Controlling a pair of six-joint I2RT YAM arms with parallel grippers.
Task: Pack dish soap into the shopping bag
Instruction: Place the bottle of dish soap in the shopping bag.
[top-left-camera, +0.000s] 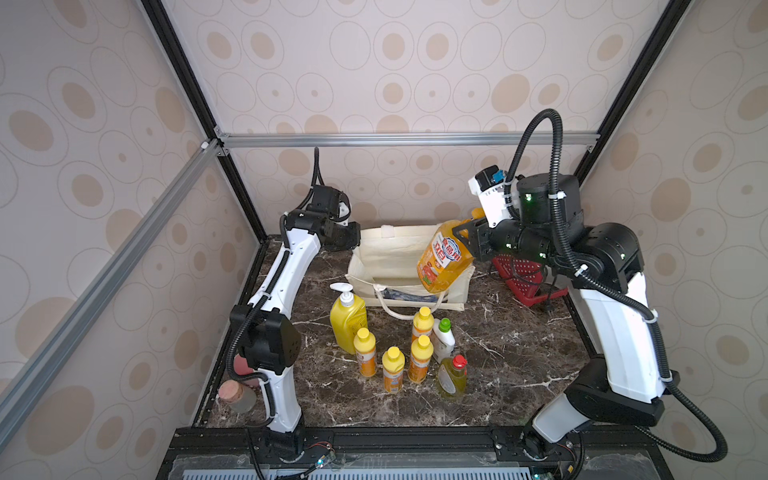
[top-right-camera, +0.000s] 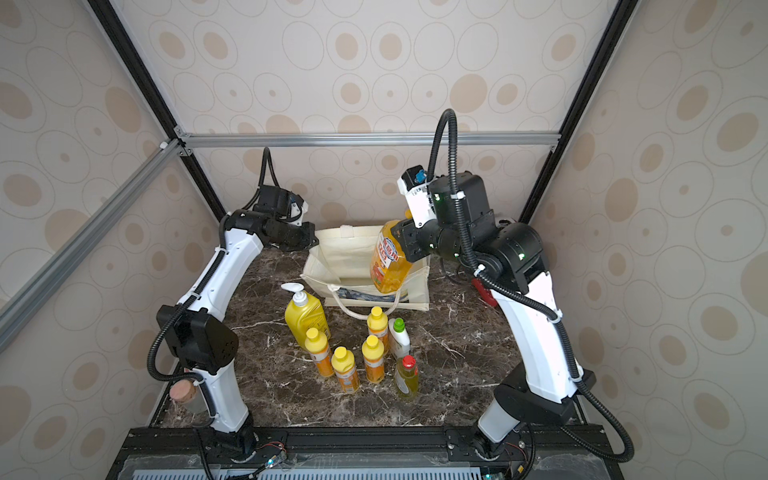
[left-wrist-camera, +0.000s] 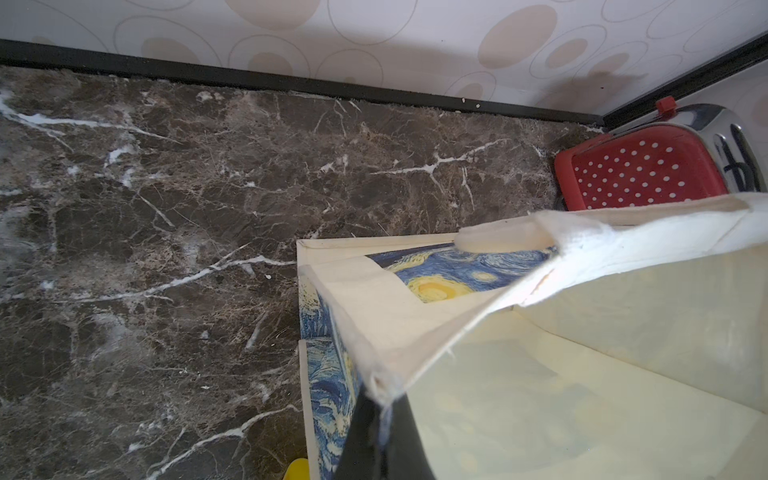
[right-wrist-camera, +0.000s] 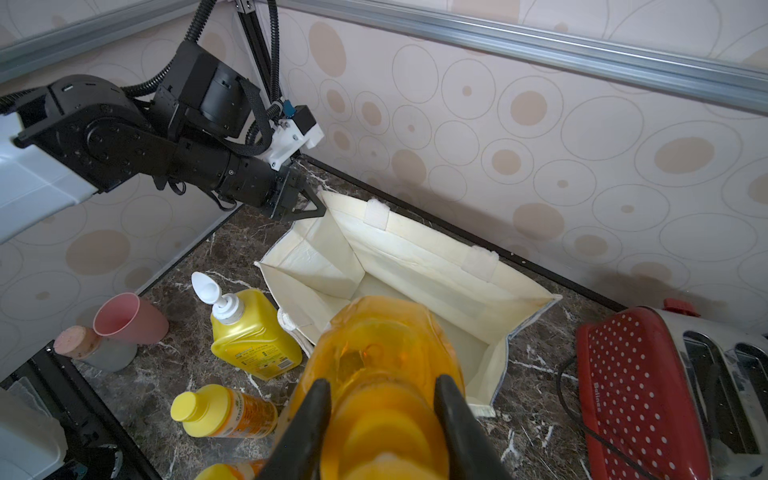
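The big clear amber bottle (top-left-camera: 444, 257) hangs tilted over the open mouth of the shopping bag (top-left-camera: 386, 253), grasped at its neck by the right hand (right-wrist-camera: 383, 382). The bag stands by the far edge of the surface (top-left-camera: 519, 365), the left hand (left-wrist-camera: 380, 419) clenched on a corner of its rim. The yellow pump bottle (top-left-camera: 347, 318), four small orange bottles (top-left-camera: 392, 370), white green-capped bottle (top-left-camera: 444, 338) and yellow-green red-capped bottle (top-left-camera: 452, 376) stand upright between the bag and the near edge.

Eight soap bottles (top-left-camera: 348, 318), one tote bag (top-left-camera: 395, 253), one toaster (right-wrist-camera: 648, 386), one pink cup (right-wrist-camera: 133, 318).
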